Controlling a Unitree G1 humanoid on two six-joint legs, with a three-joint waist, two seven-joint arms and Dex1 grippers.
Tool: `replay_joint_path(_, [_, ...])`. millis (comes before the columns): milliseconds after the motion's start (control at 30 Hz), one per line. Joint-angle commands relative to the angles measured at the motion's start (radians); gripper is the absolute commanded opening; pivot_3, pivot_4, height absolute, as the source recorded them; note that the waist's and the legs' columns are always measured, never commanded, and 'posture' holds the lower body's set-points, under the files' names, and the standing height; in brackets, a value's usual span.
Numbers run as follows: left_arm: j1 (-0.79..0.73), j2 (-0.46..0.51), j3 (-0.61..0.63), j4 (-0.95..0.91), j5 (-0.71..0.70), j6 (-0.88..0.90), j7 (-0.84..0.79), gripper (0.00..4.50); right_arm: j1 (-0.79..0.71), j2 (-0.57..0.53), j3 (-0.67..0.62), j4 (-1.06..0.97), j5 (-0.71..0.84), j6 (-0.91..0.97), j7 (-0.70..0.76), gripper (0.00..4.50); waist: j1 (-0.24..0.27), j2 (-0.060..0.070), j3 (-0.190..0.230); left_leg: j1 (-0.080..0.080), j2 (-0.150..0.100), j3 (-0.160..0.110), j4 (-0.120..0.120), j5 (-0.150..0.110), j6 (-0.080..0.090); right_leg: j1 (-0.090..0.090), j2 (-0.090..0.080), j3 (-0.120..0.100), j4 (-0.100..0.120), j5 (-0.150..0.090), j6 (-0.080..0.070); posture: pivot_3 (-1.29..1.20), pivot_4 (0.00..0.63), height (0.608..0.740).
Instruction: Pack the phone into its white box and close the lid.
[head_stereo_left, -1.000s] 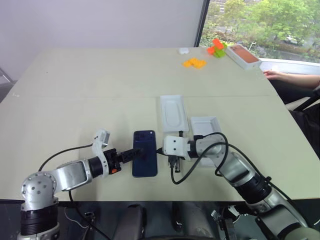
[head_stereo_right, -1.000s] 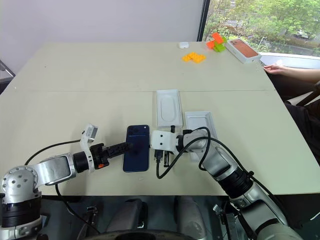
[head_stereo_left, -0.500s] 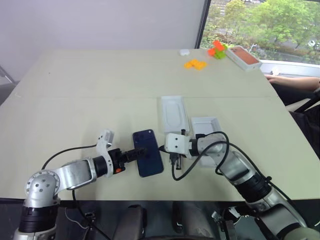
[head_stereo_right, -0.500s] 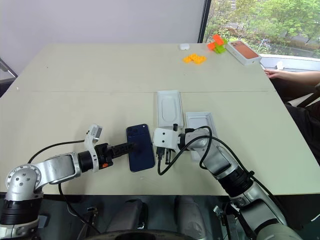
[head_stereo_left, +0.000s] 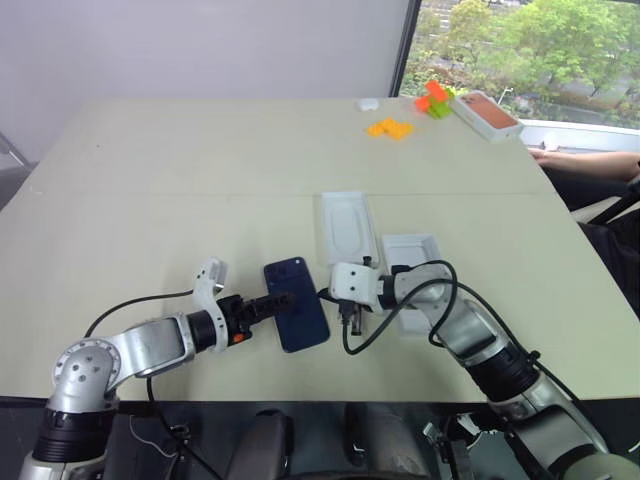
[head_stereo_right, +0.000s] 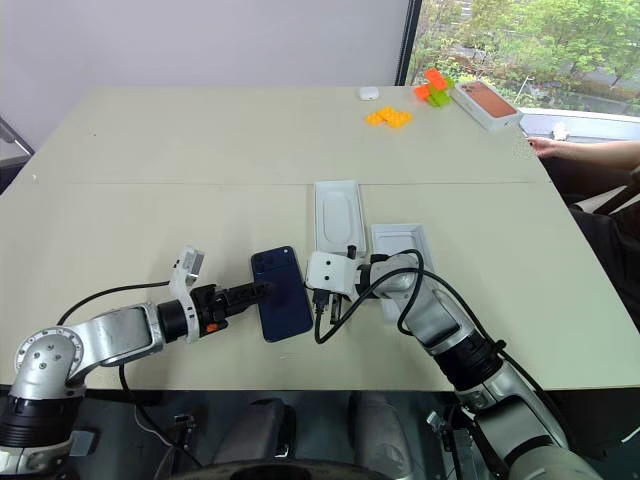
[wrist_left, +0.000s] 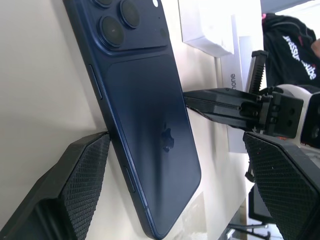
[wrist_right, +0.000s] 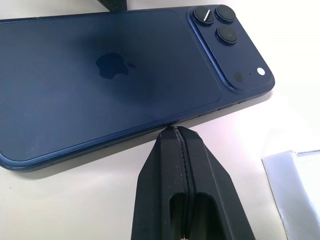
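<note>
Left gripper (head_stereo_left: 283, 303), fingers spread wide, straddles the phone's (head_stereo_left: 296, 317) 9 o'clock edge on the table (head_stereo_left: 200, 180), while the right gripper (head_stereo_left: 324, 296), clenched on nothing, touches its 3 o'clock edge, the white box (head_stereo_left: 412, 268) lying at the phone's 3 o'clock.

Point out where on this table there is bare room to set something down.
Free: the wide stretch of table left of the insert and beyond the phone. Crowded: the near middle, where phone, both grippers, insert and white box cluster, and the far right corner with orange blocks.
</note>
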Motion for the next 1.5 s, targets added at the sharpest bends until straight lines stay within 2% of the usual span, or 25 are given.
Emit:
replay_joint_path(33, [-0.026,-0.040,-0.103,0.014,-0.075,-0.030,0.059,4.47,-0.007,0.037,0.036,-0.027,0.021,-0.022,0.018,0.00,0.002,0.000,0.000,0.000,0.000,0.000,0.000,0.000,0.000,0.000,0.000,0.000,0.000,0.000,0.000,0.00,0.150,0.740])
replay_joint_path(333, [-0.038,-0.014,-0.125,-0.055,-0.097,-0.029,0.011,4.47,-0.005,0.041,0.034,-0.023,0.022,0.013,0.033,0.00,0.000,0.000,0.000,0.000,0.000,-0.001,0.000,0.000,-0.001,0.001,0.000,0.000,-0.001,-0.002,0.004,0.00,0.150,0.740])
replay_joint_path(700, [-0.036,-0.020,-0.142,0.007,-0.072,-0.062,0.052,4.47,-0.011,0.043,0.033,-0.023,0.010,0.020,0.031,0.00,0.002,0.000,0.000,0.000,0.000,-0.001,-0.001,0.000,-0.001,0.001,0.000,0.000,-0.002,-0.003,0.004,0.00,0.150,0.740])
replay_joint_path(1000, [-0.014,0.053,-0.088,0.008,-0.072,-0.058,0.032,4.47,-0.003,-0.023,-0.002,-0.079,0.052,0.007,0.110,0.00,-0.001,0.000,0.001,-0.002,0.000,-0.001,-0.003,0.000,-0.001,-0.001,0.000,0.000,-0.002,-0.003,0.005,0.00,0.150,0.740])
replay_joint_path(1233, [-0.012,0.102,-0.100,0.017,-0.043,-0.037,-0.008,4.47,-0.020,0.039,0.035,-0.031,0.040,0.016,0.087,0.00,-0.007,0.000,0.001,-0.009,0.002,-0.001,-0.004,0.001,-0.002,-0.011,0.000,0.000,-0.002,-0.001,0.003,0.00,0.150,0.740])
replay_joint_path(1500, [-0.015,0.061,-0.119,-0.041,-0.113,-0.085,-0.009,4.47,-0.036,0.075,0.056,-0.005,0.041,0.038,0.097,0.00,-0.006,0.000,0.003,-0.010,0.006,-0.001,-0.004,0.002,-0.004,-0.012,0.004,-0.001,-0.002,-0.002,0.003,0.00,0.150,0.740])
